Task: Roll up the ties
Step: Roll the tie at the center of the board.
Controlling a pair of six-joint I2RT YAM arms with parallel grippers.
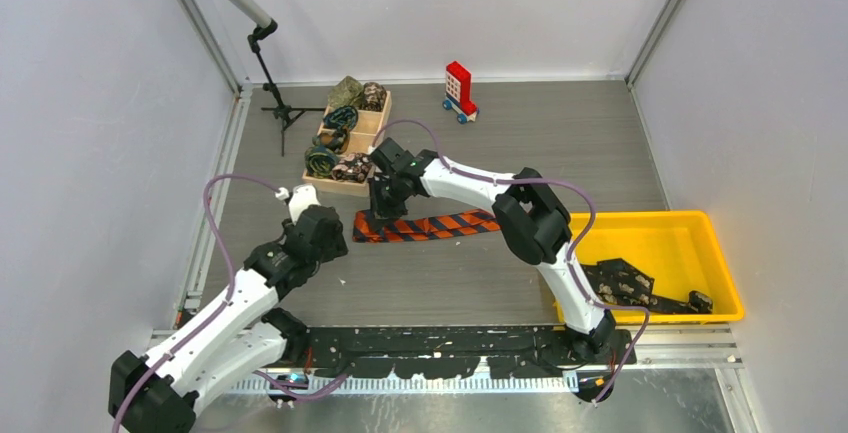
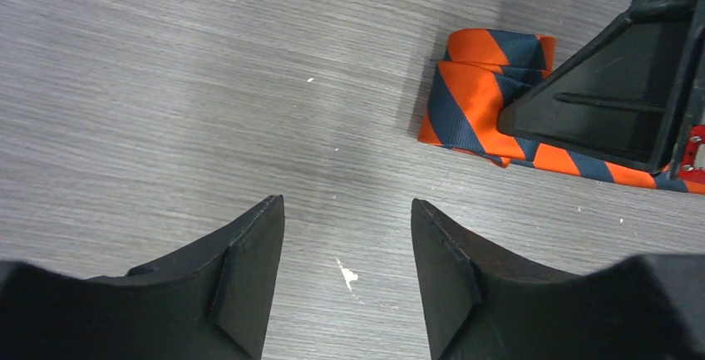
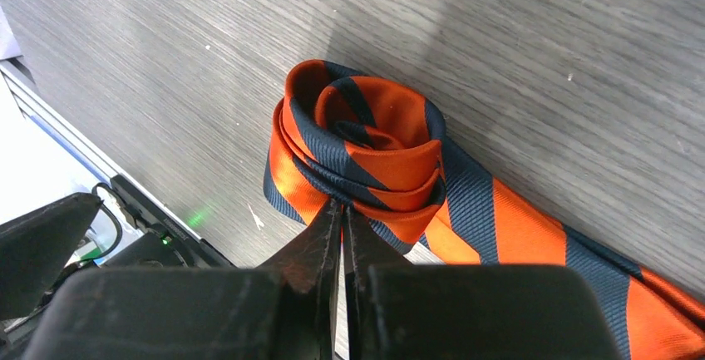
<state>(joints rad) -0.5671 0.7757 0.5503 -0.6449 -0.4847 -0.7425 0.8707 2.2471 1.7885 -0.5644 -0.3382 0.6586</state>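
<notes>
Open bench at the far-right corner and middle of the near edge. Wooden box and tripod crowd the far-left corner, a yellow bin the near-right; the right arm and orange tie bar the centre.

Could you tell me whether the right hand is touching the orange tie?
Touching: the right wrist view shows the right hand shut on the orange tie, at its rolled end.

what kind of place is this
Most likely a robot lab cell: bare white walls box in the grey table, two arms are bolted at its edge, and a tripod stands by.
</notes>
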